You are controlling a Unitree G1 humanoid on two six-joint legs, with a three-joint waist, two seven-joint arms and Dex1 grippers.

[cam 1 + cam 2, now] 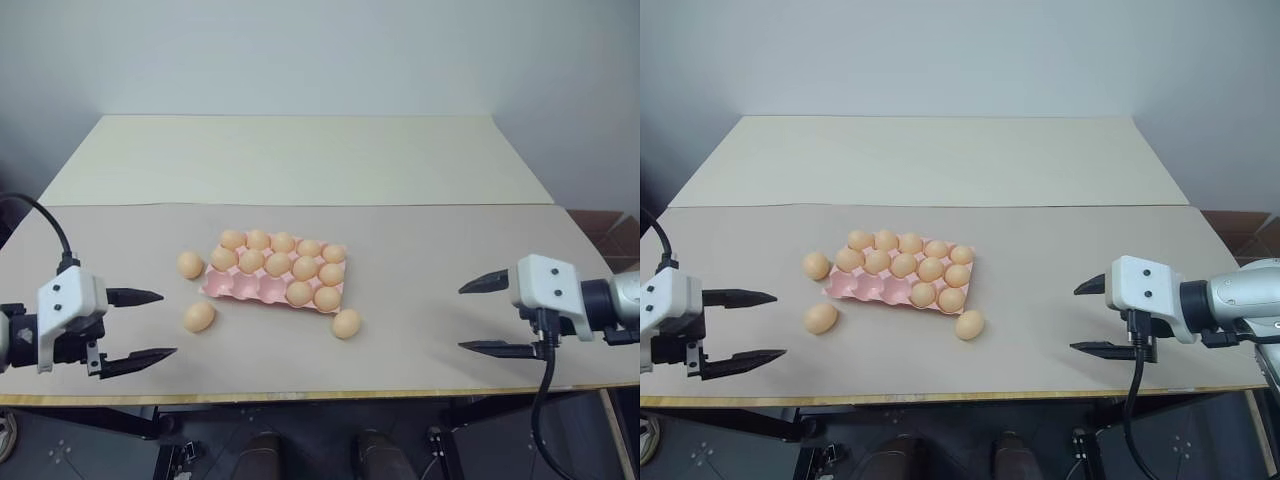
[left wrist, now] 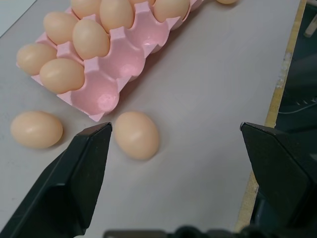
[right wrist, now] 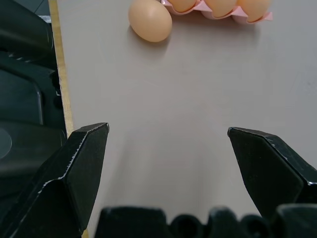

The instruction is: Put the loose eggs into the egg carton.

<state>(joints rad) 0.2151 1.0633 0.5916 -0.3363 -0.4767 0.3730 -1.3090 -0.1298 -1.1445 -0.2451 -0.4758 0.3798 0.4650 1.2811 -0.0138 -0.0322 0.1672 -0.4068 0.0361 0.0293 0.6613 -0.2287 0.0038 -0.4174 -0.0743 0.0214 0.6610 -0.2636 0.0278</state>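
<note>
Three loose light-orange oval eggs point(image 1: 199, 317) lie beside the pink moulded egg carton point(image 1: 240, 288), flanked by the left gripper point(image 1: 140, 327) and right gripper point(image 1: 482, 316), both spread and empty.

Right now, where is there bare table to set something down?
Free: the wide stretch between the egg carton and the right end effector, and the far table behind the carton. Crowded: the carton's left and near sides, where three loose eggs lie.

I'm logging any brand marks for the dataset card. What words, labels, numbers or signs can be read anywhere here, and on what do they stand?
None: no readable text in any view.
The egg carton is plain pink, unprinted.
The loose eggs carry no stamps.
The left gripper and right gripper housings show screws, no lettering.
The table is bare of markings.
</note>
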